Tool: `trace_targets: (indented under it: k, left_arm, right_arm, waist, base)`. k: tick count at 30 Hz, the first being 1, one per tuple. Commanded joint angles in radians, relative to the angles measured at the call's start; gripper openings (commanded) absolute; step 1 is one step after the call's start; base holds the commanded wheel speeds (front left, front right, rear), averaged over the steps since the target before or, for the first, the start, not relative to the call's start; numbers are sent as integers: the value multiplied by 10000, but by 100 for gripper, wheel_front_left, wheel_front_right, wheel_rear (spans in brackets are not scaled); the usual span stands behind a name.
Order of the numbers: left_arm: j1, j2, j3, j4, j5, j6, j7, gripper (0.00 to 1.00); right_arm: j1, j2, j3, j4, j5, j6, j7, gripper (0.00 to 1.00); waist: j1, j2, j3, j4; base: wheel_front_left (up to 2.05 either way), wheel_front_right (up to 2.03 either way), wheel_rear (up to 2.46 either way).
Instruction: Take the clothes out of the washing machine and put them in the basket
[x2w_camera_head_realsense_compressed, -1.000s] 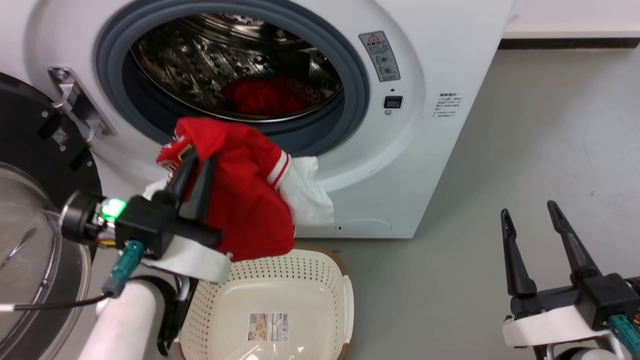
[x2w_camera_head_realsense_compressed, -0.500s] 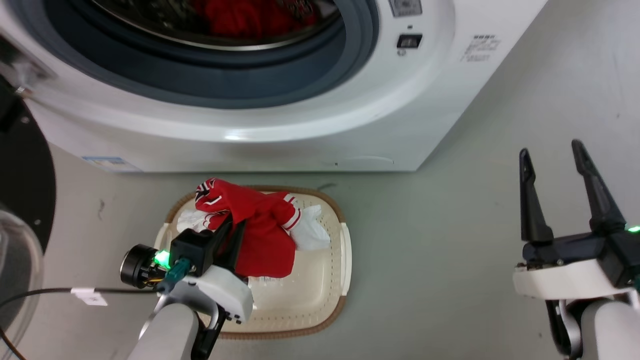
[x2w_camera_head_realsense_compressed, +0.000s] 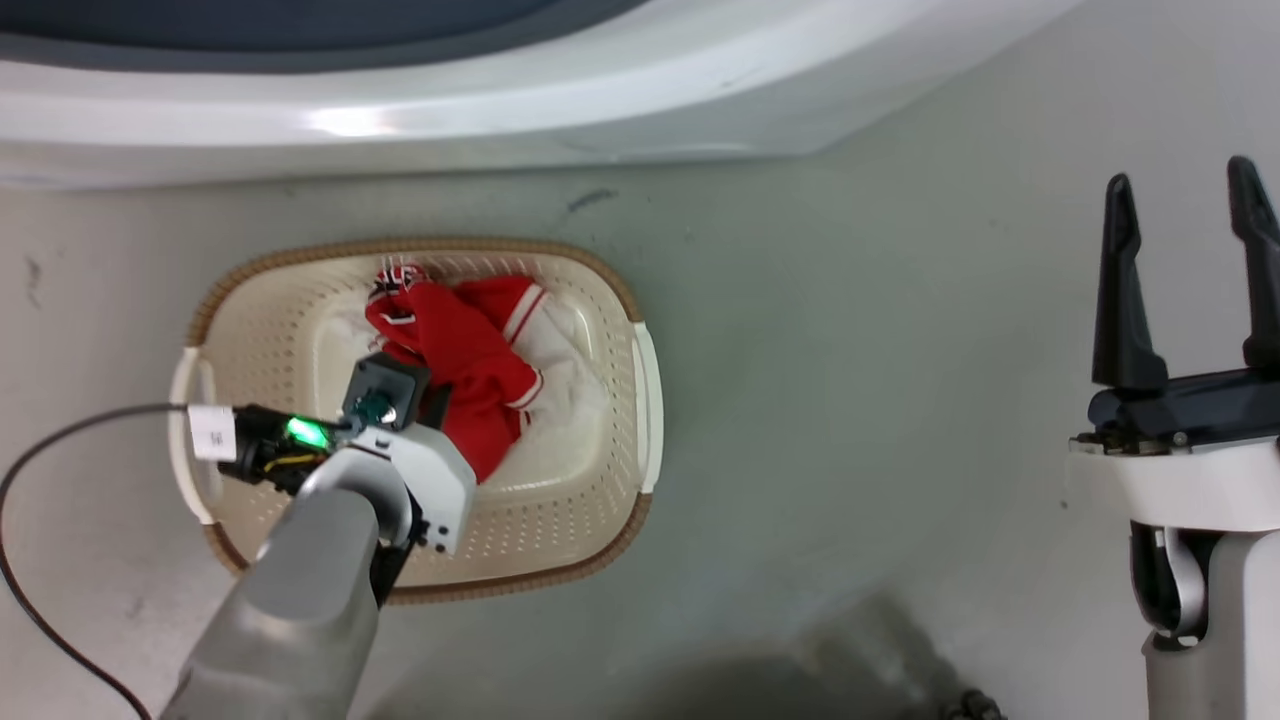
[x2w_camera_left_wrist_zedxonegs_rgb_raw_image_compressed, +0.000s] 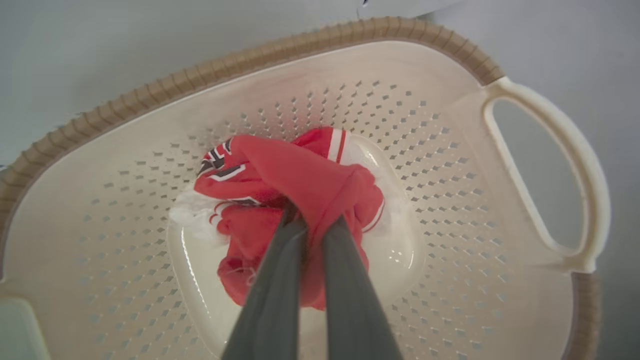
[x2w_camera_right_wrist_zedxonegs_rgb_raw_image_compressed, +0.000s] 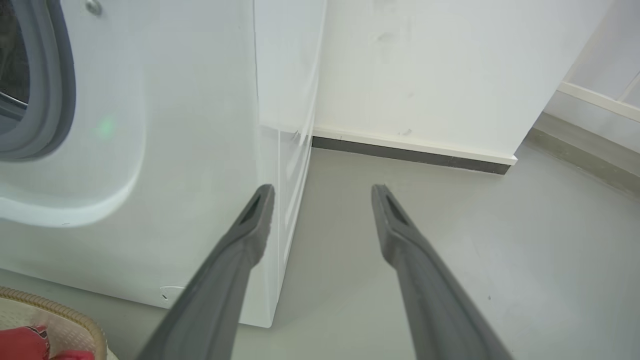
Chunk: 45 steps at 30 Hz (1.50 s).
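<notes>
Left jaws are clenched on the clothes (x2w_camera_left_wrist_zedxonegs_rgb_raw_image_compressed: 300, 175). In the left wrist view the two dark fingers (x2w_camera_left_wrist_zedxonegs_rgb_raw_image_compressed: 270, 300) run close together, and a fold of red fabric is pinched between their tips. The bundle lies inside the basket (x2w_camera_left_wrist_zedxonegs_rgb_raw_image_compressed: 440, 150), resting on its floor. It is mostly red, with a white-striped cuff at the far side, a red-black-white patterned trim at the left and white fabric showing beneath.

In the head view the left arm reaches down into the basket from the near left, its wrist housing carrying a lit green lamp over the basket's left half. The clothes lie in the middle of the basket, spreading towards its far wall. The basket stands on the grey floor (x2w_camera_head_realsense_compressed: 850, 400) near the front of the washing machine (x2w_camera_head_realsense_compressed: 400, 110), with a strip of bare floor between the two.

Right jaws are released. The fingers (x2w_camera_head_realsense_compressed: 1125, 300) stand spread apart with nothing between them, at the right edge of the head view and well apart from the basket. In the right wrist view these fingers frame the front right corner of the washing machine, the floor beyond it and a white wall with a dark skirting strip. A corner of the basket's brown rim, with red fabric inside it, shows at the lower left of that view.
</notes>
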Motion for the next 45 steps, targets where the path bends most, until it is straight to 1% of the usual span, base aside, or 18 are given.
trace_targets:
  k: [1,4,8,11,15,16,17,24,31,35,37,45]
  left_arm:
    - [-329,4,-45,252,48,-22,-44,0]
    - [-1004,38,-153,1189,148,-26,15,0]
    - [-1714,107,-349,2222,310,93,265,0]
    - [-2046,97,-438,2663,344,170,471,0]
    - [-2221,73,-553,2951,358,143,864,0]
    - [-2216,74,-585,2993,366,151,956,44]
    - [-2196,56,-606,3021,365,160,1000,100]
    - [-1738,-139,-496,3120,22,264,737,100]
    - [-933,-459,-389,3149,-338,220,163,100]
    - [-448,-623,-283,2910,-523,281,-33,100]
    - [-175,-606,-163,2413,-586,378,-72,100]
    - [1613,-322,407,-677,-444,951,-66,100]
  right_arm:
    - [-212,18,-17,-80,68,-7,-19,100]
    - [-381,17,-110,-183,151,-7,-19,100]
    - [-488,18,-170,-306,252,-7,-19,100]
    - [-564,17,-190,-340,257,-7,-19,100]
    - [-601,17,-220,-330,307,-7,-19,100]
    - [-604,17,-204,-302,316,-7,-19,100]
    - [-594,15,-197,-284,320,-7,-19,100]
    - [-401,15,-179,-70,271,-7,-19,100]
    - [246,14,-203,245,74,-7,-19,100]
    - [639,14,-254,381,-67,-8,-20,100]
    - [786,14,-221,427,-109,-7,-19,100]
    - [1323,12,-37,602,-216,-7,-20,100]
  waist:
    - [-2,0,748,-247]
    - [-2,0,1222,-347]
    - [-2,0,1678,-476]
    - [-2,0,1881,-526]
    - [-2,0,1948,-552]
    - [-2,0,1920,-565]
    - [-2,0,1880,-568]
    - [-2,0,1000,-465]
    - [-2,0,-549,-132]
    - [-2,0,-1417,83]
    - [-2,0,-1804,154]
    - [-2,0,-3097,440]
  base:
    - [0,0,0]
    - [0,0,0]
    - [0,0,0]
    - [0,0,0]
    - [0,0,0]
    - [0,0,0]
    - [0,0,0]
    - [0,0,0]
    - [0,0,0]
    - [0,0,0]
    - [0,0,0]
    - [0,0,0]
